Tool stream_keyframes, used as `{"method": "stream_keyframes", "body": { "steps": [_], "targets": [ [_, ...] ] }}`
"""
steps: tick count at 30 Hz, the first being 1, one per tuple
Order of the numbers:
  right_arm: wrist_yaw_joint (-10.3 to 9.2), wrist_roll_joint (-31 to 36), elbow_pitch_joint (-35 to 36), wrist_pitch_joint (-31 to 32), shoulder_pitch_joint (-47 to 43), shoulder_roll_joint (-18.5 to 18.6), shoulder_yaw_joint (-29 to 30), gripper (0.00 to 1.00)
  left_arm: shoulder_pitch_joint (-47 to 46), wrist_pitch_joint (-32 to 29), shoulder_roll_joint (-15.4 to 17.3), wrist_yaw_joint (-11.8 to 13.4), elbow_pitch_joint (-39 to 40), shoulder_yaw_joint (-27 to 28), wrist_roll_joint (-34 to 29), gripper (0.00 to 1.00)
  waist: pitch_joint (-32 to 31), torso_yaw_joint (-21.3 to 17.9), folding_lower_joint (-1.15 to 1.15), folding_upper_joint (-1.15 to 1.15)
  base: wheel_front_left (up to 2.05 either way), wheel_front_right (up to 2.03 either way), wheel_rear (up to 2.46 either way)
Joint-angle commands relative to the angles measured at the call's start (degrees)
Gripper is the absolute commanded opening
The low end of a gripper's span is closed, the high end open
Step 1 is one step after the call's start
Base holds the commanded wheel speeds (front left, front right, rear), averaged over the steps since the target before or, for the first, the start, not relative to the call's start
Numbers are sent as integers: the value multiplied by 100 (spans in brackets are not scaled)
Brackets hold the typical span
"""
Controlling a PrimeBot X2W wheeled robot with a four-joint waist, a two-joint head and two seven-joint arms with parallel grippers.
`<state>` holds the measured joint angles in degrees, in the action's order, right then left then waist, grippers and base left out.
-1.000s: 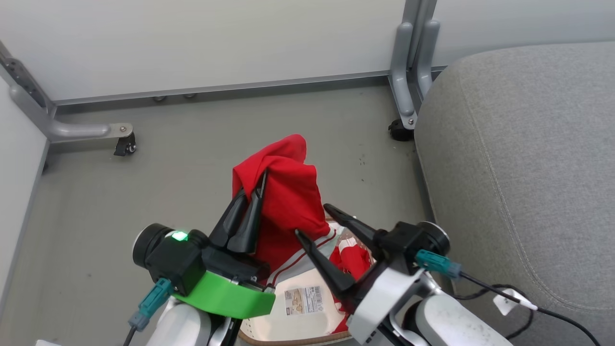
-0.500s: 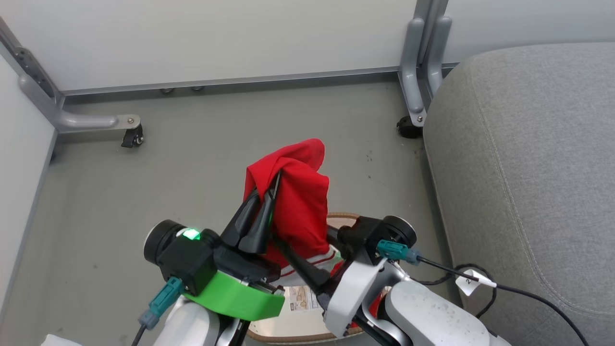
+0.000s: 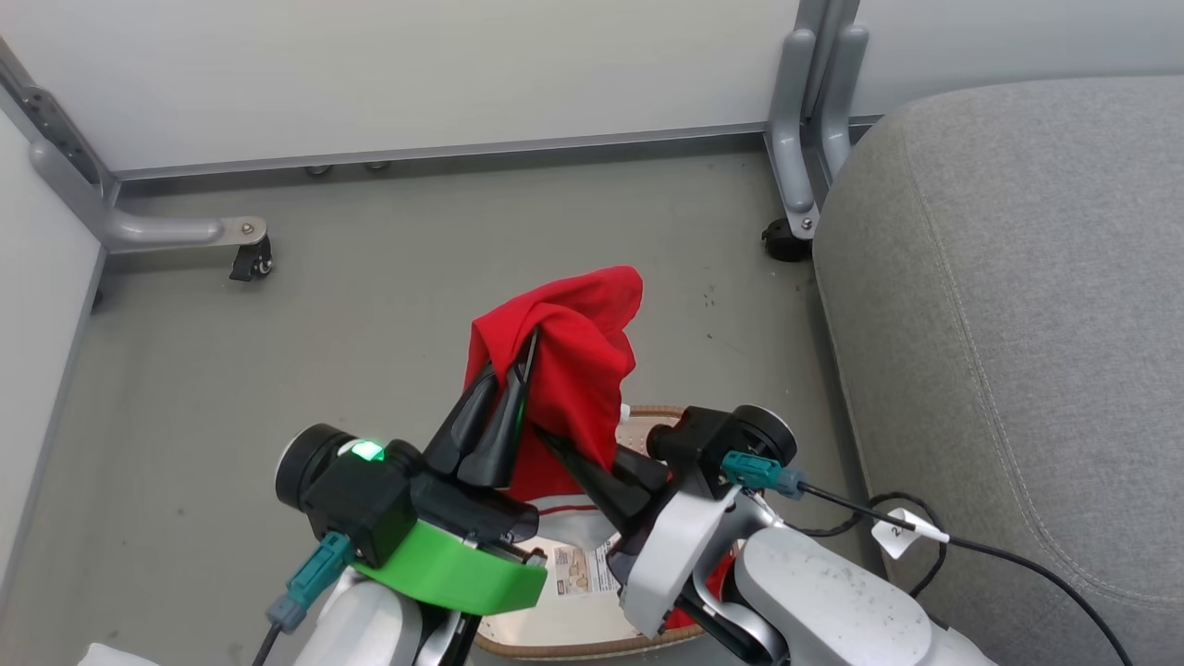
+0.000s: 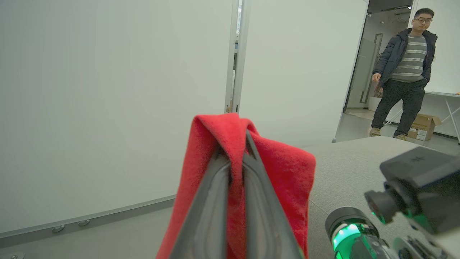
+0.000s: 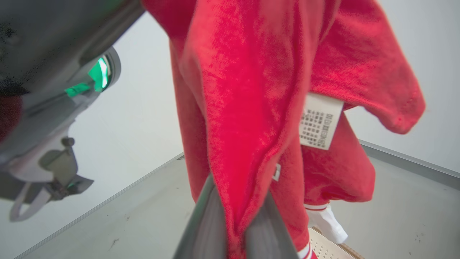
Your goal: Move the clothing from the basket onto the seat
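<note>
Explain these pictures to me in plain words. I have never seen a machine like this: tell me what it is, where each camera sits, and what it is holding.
This is a wheeled robot with two arms. The head camera looks down at both. The left end effector is shut on a red garment, lifted above a cream basket on the grey floor. The right end effector pinches the same garment lower down. The large grey seat on the right is where the clothing should go. The other two pictures come from cameras on each wrist, looking along the dark fingers: both show red cloth clamped between them. A person stands in the background.
</note>
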<state>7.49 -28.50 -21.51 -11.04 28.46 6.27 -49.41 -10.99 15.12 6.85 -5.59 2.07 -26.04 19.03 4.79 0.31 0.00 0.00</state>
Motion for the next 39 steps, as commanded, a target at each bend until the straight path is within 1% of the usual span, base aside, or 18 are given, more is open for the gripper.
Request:
{"method": "stream_keyframes", "body": {
  "steps": [1,11,12,13,14,22,33,39],
  "targets": [
    [0,-22,-26,-39,49,11,-16,0,-113,4,34,8,16,8,13,0,0,-2,0,0,0,0,0],
    [0,-48,-95,-138,108,27,15,0,-84,-28,58,49,-52,-23,38,0,-32,13,0,0,0,0,0],
    [0,-43,-93,-153,109,27,28,0,-81,-36,62,63,-62,-22,42,4,-34,13,0,0,0,0,0],
    [0,-37,-95,-175,111,26,38,0,-69,-90,60,79,-87,-16,48,41,-35,12,0,0,0,0,0],
    [0,-16,-94,-196,117,25,71,0,-75,-77,55,111,-80,-5,35,100,-37,11,0,0,0,0,0],
    [0,185,-87,-334,170,-20,410,0,-27,-234,238,171,72,-17,-69,100,-32,10,0,0,0,0,0],
    [0,347,-286,-390,120,-19,687,0,355,-780,593,54,73,-495,-220,100,-53,-6,0,0,0,0,0],
    [0,376,-366,-395,69,-14,752,0,490,-910,641,4,-50,-726,-191,100,-48,-21,0,0,0,0,0]
  ]
}}
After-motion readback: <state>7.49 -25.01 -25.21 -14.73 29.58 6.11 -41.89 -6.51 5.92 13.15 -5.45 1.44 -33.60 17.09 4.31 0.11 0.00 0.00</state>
